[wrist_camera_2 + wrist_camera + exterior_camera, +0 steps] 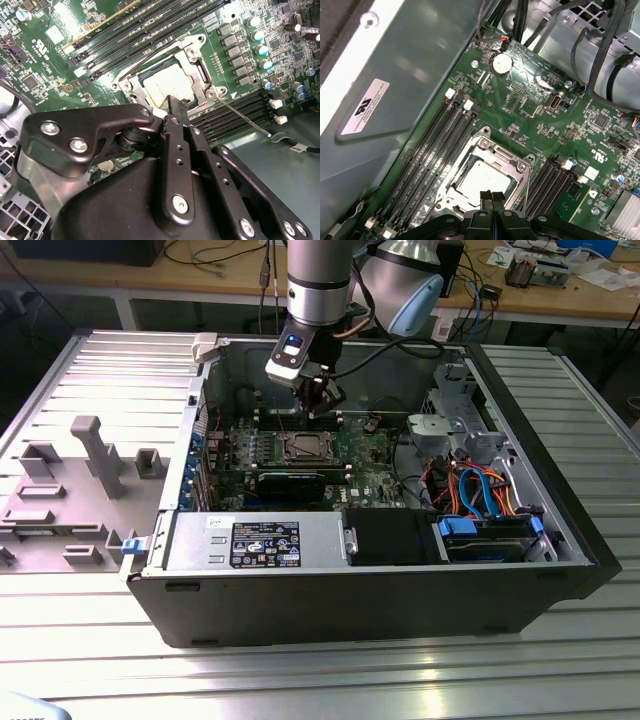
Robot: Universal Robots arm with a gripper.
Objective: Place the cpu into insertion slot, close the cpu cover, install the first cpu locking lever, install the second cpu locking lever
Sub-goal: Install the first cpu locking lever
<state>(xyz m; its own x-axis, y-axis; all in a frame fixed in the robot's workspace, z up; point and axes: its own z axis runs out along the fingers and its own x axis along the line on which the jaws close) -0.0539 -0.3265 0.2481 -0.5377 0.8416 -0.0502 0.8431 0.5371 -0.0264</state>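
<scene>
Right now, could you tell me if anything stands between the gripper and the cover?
Nothing visible does: the shut gripper hangs over the cover, at its edge; the cpu shows through its window.

There's the green motherboard (540, 125), dotted with small silver and teal-capped parts, black memory slots (435, 150) striping it in parallel lines, the cpu (482, 179) a dull silver-grey, the cpu cover (495, 150) a brighter silver, the gripper (491, 197) matte black, and the cables (487, 483) blue and orange.
</scene>
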